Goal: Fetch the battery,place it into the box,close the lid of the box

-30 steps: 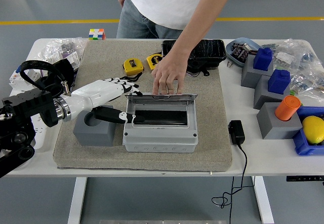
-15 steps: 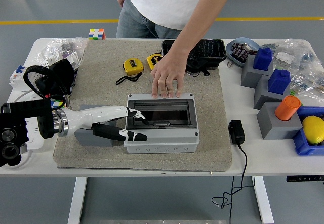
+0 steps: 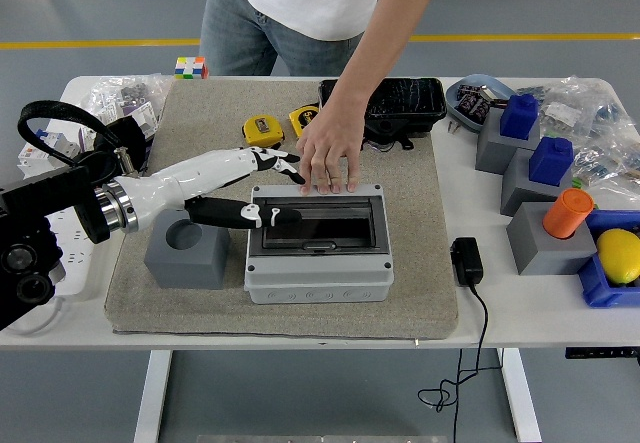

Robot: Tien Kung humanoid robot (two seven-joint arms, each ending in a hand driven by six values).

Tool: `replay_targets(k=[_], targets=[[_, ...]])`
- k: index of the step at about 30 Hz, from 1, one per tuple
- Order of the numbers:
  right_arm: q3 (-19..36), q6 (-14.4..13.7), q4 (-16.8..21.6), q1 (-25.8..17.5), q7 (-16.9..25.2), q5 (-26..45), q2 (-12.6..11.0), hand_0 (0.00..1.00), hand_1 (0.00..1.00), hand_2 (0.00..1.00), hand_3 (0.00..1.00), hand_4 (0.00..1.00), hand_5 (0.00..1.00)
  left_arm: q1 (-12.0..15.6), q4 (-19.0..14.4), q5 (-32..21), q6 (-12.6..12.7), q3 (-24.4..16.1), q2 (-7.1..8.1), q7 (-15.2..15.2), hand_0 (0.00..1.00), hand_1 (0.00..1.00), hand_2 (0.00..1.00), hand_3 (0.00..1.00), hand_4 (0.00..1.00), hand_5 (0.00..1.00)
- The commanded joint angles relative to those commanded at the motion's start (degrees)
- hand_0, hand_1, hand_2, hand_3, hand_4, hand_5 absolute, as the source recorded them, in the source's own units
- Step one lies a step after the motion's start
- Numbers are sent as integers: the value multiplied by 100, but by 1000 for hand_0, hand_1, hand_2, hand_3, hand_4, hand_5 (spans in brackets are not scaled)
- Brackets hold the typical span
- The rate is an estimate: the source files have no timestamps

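Note:
A grey box (image 3: 318,263) with a dark see-through lid (image 3: 320,229) sits on the beige mat (image 3: 420,283), lid down. The battery is not visible; the lid is too dark to see inside. My left hand (image 3: 268,185) hovers at the box's far-left corner, fingers spread, holding nothing; its thumb lies over the lid's left edge. A person's hand (image 3: 328,158) rests its fingertips on the box's far edge. My right hand is out of view.
A grey block with a round hole (image 3: 186,254) stands left of the box. Two yellow tape measures (image 3: 263,129) and a black tray (image 3: 395,103) lie behind it. A black adapter (image 3: 466,260) and grey stands with blue and orange items (image 3: 545,198) are at right.
The box lid went from standing open to lying shut. My left hand dipped low along the box's left side, then rose to its far-left corner. The person's hand stayed put.

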Motion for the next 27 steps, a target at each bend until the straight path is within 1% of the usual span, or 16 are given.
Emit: replay_targets(k=[1, 2, 6, 7, 8, 9, 10, 12, 13, 14, 17, 20, 22, 23, 24, 27], targets=[[4, 0, 0, 3, -1, -5, 4, 804, 763, 759, 758, 998, 998, 21, 6, 75, 59, -126, -96, -47, 998, 998, 923, 777, 998, 998], [25, 2, 0, 5, -8, -30, 17, 804, 763, 759, 758, 998, 998, 54, 65, 146, 161, -283, -235, -137, 998, 998, 906, 794, 998, 998], [12, 8, 0, 3, -6, -36, 75, 804, 763, 759, 758, 998, 998, 189, 357, 243, 556, -927, -901, -540, 998, 998, 906, 794, 998, 998], [8, 10, 0, -2, -4, -36, 93, 804, 763, 759, 758, 998, 998, 229, 429, 256, 641, -1092, -1087, -638, 998, 998, 906, 794, 998, 998], [0, 10, 0, -9, -1, -30, 109, 804, 762, 759, 758, 998, 998, 267, 485, 271, 722, -1233, -1248, -719, 954, 952, 865, 818, 998, 998], [-2, 13, 0, -19, -5, -37, 136, 804, 762, 759, 758, 998, 998, 328, 557, 266, 843, -1411, -1457, -838, 954, 952, 865, 818, 998, 998], [-5, 13, 0, -29, -6, -36, 156, 804, 762, 759, 758, 998, 998, 371, 612, 235, 921, -1537, -1612, -926, 954, 952, 865, 818, 998, 998], [7, 14, 0, -45, -18, -60, 196, 804, 762, 759, 758, 998, 998, 469, 774, 62, 1083, -1782, -1935, -1123, 954, 952, 865, 818, 998, 998], [19, 15, 0, -50, -27, -80, 212, 804, 762, 759, 758, 998, 998, 518, 853, -43, 1147, -1889, -2074, -1217, 954, 952, 865, 818, 998, 998], [36, 12, 0, -57, -36, -106, 229, 804, 765, 759, 759, 998, 998, 574, 942, -175, 1192, -2001, -2212, -1327, 919, 935, 870, 828, 998, 998], [74, 16, 0, -73, -68, -185, 287, 804, 765, 759, 759, 998, 998, 762, 1194, -776, 1259, -2330, -2554, -1625, 919, 935, 870, 828, 998, 998], [43, 23, 0, -92, -75, -190, 335, 804, 766, 761, 763, 998, 998, 966, 1320, -1268, 1226, -2603, -2712, -1761, 914, 931, 866, 831, 998, 998], [41, 25, 0, -95, -65, -201, 357, 804, 766, 761, 763, 998, 998, 1090, 1407, -1515, 1172, -2740, -2742, -1776, 914, 931, 866, 831, 998, 998], [34, 24, 0, -97, -54, -197, 362, 804, 766, 761, 763, 998, 998, 1148, 1440, -1628, 1145, -2773, -2734, -1772, 914, 931, 866, 831, 998, 998], [44, 20, 0, -106, -40, -211, 369, 804, 766, 761, 763, 998, 998, 1236, 1503, -1779, 1068, -2801, -2690, -1706, 914, 931, 866, 831, 998, 998], [113, 18, 0, -125, -60, -304, 372, 812, 777, 765, 777, 998, 998, 1368, 1651, -1881, 981, -2765, -2570, -1597, 931, 943, 870, 845, 998, 998]])
